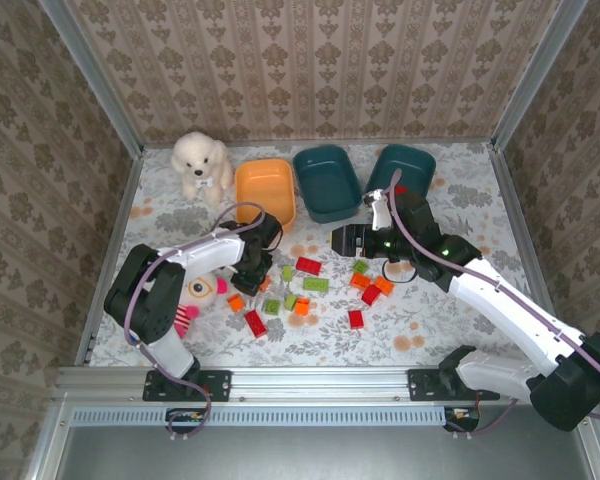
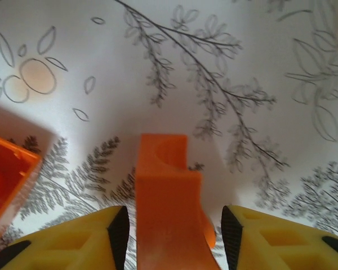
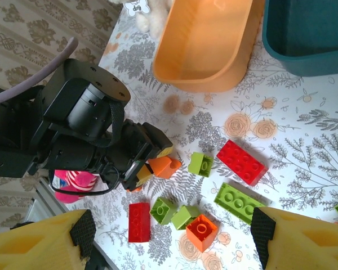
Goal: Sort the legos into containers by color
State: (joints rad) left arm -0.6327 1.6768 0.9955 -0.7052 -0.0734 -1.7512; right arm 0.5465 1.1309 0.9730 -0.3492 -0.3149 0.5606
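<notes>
The left gripper sits loose around 1 orange lego on the table, ready to pinch it for the orange tub. The right gripper hangs spread and empty.

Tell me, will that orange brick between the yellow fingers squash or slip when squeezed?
The orange brick looks like hard moulded plastic, so probably stiff and light. Its glossy sides may slip against the black pads. One side flares outward, so it might twist.

Legos clutter the table centre; near-right seems clear.
</notes>
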